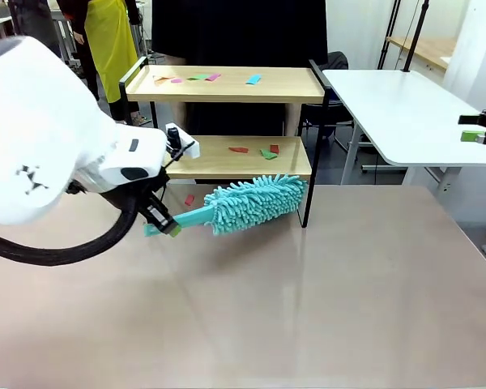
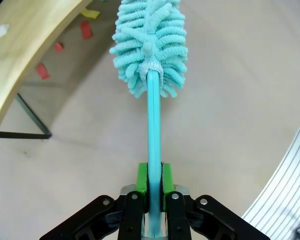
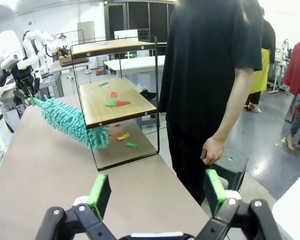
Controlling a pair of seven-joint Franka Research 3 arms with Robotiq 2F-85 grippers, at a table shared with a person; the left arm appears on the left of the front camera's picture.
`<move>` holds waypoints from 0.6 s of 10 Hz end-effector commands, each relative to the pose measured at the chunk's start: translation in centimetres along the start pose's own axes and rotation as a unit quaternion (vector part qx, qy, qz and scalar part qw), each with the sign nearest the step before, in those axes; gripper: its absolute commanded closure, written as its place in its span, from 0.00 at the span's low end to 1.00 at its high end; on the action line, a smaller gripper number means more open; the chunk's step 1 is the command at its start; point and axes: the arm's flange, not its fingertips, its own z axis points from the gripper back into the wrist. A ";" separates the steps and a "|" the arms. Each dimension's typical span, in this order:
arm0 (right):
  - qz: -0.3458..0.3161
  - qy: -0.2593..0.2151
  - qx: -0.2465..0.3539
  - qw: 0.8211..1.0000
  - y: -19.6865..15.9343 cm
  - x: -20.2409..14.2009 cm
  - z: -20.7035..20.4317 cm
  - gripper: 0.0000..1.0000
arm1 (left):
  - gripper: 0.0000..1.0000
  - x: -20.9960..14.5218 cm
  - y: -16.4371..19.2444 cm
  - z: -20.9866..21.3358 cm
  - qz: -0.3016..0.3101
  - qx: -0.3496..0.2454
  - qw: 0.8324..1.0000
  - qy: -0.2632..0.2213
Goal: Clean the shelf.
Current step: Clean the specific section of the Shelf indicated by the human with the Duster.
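So your left gripper is clamped on the handle of a fluffy teal microfibre duster, with the head poking right along the front edge of the lower board of the small two-tier wooden shelf with a black frame. Coloured paper scraps sit on both boards, and there are several more on the beige tabletop underneath. Your right gripper hangs at the far right edge.

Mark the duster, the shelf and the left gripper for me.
duster [image 1: 255, 203], front view, on the fluffy turquoise head.
shelf [image 1: 287, 84], front view, on a bare stretch of the top board.
left gripper [image 2: 155, 172], left wrist view, between the green pads clamping the handle.
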 end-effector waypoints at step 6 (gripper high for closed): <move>0.003 -0.001 0.001 1.000 0.1 0.4 -0.1 0.00 | 0.87 3.7 -1.6 -5.5 0.120 0.037 0.992 -0.025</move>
